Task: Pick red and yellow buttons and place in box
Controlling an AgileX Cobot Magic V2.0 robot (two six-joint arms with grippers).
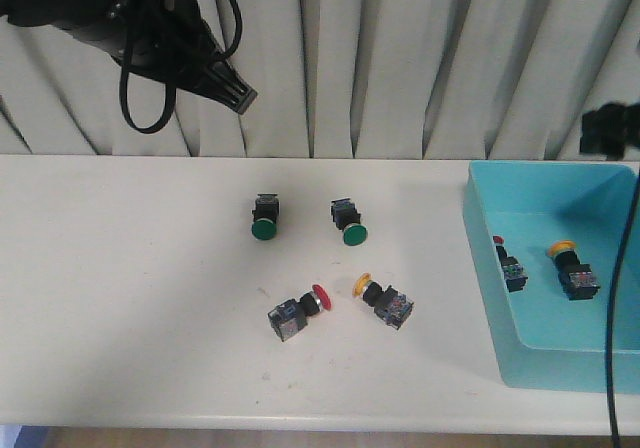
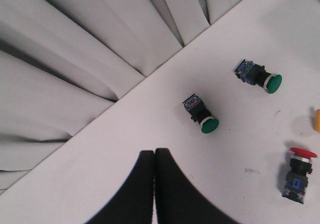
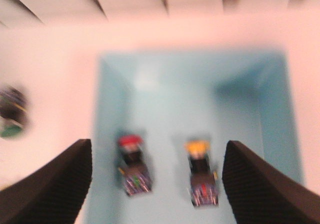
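A red button (image 1: 300, 313) and a yellow button (image 1: 385, 301) lie on the white table near its middle front. Another red button (image 1: 510, 265) and yellow button (image 1: 573, 271) lie inside the light blue box (image 1: 480, 228) at the right. My left gripper (image 1: 243, 96) hangs high at the back left, shut and empty (image 2: 154, 154); the table's red button (image 2: 298, 173) shows in its view. My right gripper (image 3: 157, 154) is open and empty above the box (image 3: 150, 84), over the boxed red button (image 3: 132, 166) and yellow button (image 3: 201, 174). That view is blurred.
Two green-capped buttons (image 1: 265, 216) (image 1: 348, 222) lie behind the red and yellow ones on the table. They also show in the left wrist view (image 2: 201, 116) (image 2: 257, 76). A pleated white curtain (image 1: 400, 58) backs the table.
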